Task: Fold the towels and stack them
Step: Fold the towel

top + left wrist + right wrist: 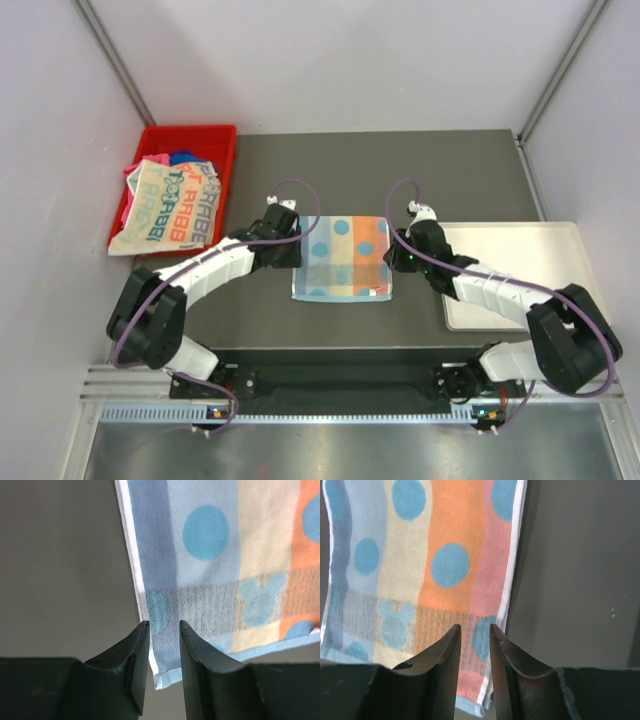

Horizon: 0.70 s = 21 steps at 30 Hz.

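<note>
A patterned towel (pixel 341 258) with light blue, cream, orange and pink stripes and blue dots lies flat on the dark table. My left gripper (pixel 297 250) hovers over its left edge. In the left wrist view the jaws (pixel 164 624) stand slightly apart over the towel's near left corner (pixel 225 555). My right gripper (pixel 392 252) is at the right edge, jaws (pixel 475 626) slightly apart over the near right corner (pixel 450 565). Neither pinches cloth. A cream lettered towel (pixel 170 205) drapes over the bin, with pink (pixel 130 175) and blue (pixel 185 157) cloth beneath.
The red plastic bin (pixel 225 140) stands at the far left of the table. A white flat tray (pixel 540 250) lies at the right, partly under my right arm. White walls close in on both sides.
</note>
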Tool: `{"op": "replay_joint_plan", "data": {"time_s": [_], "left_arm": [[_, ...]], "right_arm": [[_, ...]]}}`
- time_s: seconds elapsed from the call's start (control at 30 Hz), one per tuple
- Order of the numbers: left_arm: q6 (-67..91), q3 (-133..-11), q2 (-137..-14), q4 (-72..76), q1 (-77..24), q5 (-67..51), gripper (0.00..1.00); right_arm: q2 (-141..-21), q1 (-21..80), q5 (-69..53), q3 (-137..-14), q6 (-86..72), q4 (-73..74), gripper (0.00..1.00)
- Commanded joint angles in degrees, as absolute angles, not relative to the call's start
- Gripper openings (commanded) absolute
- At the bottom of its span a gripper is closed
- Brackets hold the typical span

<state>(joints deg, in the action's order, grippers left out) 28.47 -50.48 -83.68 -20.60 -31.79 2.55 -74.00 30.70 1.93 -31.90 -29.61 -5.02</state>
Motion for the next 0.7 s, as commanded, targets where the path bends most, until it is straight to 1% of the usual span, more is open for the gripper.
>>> {"op": "replay_joint_plan", "data": {"time_s": [0.0,0.03,0.1,0.17,0.27,0.43,0.5,0.67], "left_arm": [[29.0,-56.68,-86.3,-20.3,-30.59,7.29,0.36],[29.0,-57.73,-88.4,-20.3,-29.8,7.03,0.36],[28.83,-60.72,-90.6,-19.69,-27.6,6.42,0.35],[28.21,-63.61,-94.03,-19.08,-25.68,5.46,0.36],[27.25,-67.74,-98.6,-18.11,-23.39,3.52,0.35],[25.84,-71.8,-104.49,-15.92,-21.27,0.35,0.35],[25.84,-73.03,-105.64,-15.56,-20.57,-2.28,0.35],[25.93,-75.23,-108.28,-14.33,-19.6,-3.87,0.35]], "right_arm": [[-77.24,30.33,6.85,-38.66,-28.22,-3.88,0.3],[-78.21,30.15,6.94,-39.72,-27.95,-3.78,0.32],[-81.64,29.09,7.03,-42.79,-27.34,-3.69,0.33],[-84.19,27.96,6.86,-45.6,-26.98,-3.87,0.36],[-89.37,26.11,5.98,-49.38,-26.63,-3.52,0.37],[-95.88,24.7,4.4,-53.52,-25.58,-4.39,0.41],[-98.6,24.35,4.13,-55.8,-25.05,-4.22,0.41],[-102.47,23.64,3.17,-59.32,-25.22,-3.87,0.4]]}}
